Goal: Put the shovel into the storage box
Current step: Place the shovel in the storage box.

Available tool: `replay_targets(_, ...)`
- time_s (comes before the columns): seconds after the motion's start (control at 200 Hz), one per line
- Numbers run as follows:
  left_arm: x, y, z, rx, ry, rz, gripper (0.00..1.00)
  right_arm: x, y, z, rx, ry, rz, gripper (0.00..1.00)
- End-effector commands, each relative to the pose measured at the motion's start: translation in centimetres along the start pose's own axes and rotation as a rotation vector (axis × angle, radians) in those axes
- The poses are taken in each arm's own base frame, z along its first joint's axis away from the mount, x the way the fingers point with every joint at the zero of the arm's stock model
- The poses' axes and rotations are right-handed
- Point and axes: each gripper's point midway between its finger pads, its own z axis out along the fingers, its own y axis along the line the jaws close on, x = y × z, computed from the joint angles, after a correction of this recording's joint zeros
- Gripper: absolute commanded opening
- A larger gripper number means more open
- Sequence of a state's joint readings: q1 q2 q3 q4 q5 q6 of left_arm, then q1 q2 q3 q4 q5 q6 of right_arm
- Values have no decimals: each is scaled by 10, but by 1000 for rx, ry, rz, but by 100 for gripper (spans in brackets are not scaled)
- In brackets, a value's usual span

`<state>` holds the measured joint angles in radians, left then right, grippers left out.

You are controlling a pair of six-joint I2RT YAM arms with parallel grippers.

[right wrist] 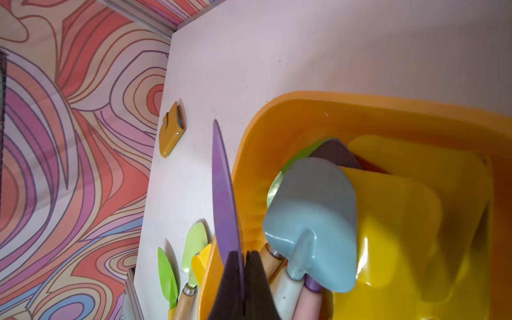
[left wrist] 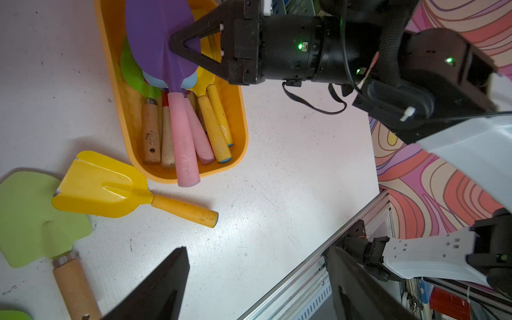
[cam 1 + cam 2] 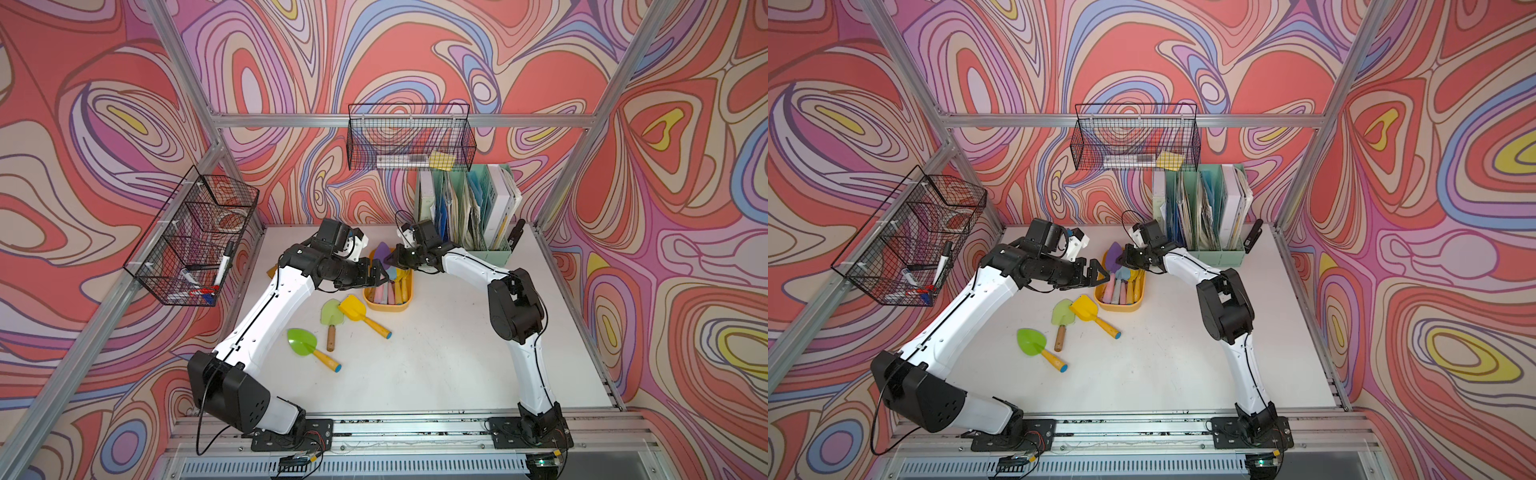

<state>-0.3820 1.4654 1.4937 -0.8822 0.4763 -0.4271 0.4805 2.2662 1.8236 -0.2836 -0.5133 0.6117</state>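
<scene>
Bright even light, soft shadows on the white table (image 3: pixel 436 353), sheen patch in left wrist view, edges bent in both top views.

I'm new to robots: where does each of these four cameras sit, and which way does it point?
Top views: twin camera high over the near edge of the table, looking down and back; left arm and right arm show whole.
Left wrist: on the left arm, looking past the open left gripper at the box and right gripper.
Right wrist: on the right arm, looking past the shut right gripper, along the purple shovel, into the box.
Shared: both wrist views show box and purple shovel.
</scene>
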Motion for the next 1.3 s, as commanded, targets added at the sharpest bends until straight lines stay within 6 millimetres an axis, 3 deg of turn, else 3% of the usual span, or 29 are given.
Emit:
replay_targets(0.0,-1,-7,-7,21,-35,32,85,-14,-3,6,9,-54,-8,0)
replay_targets(0.376,2,-7,-10,22,-38,44,85,-15,-22,22,38,-83,24,0)
replay_targets(0.656,4,-5,-7,21,-26,47,85,-5,-35,34,50,-47,37,0)
replay_targets(0.971,2,-6,-6,27,-27,39,85,1,-39,40,50,-24,46,0)
replay_targets(1.072,2,-6,-6,24,-26,31,85,2,-39,39,51,-19,44,11)
replay_targets(1.292,2,-5,-3,19,-18,19,85,3,-38,34,64,-13,40,23)
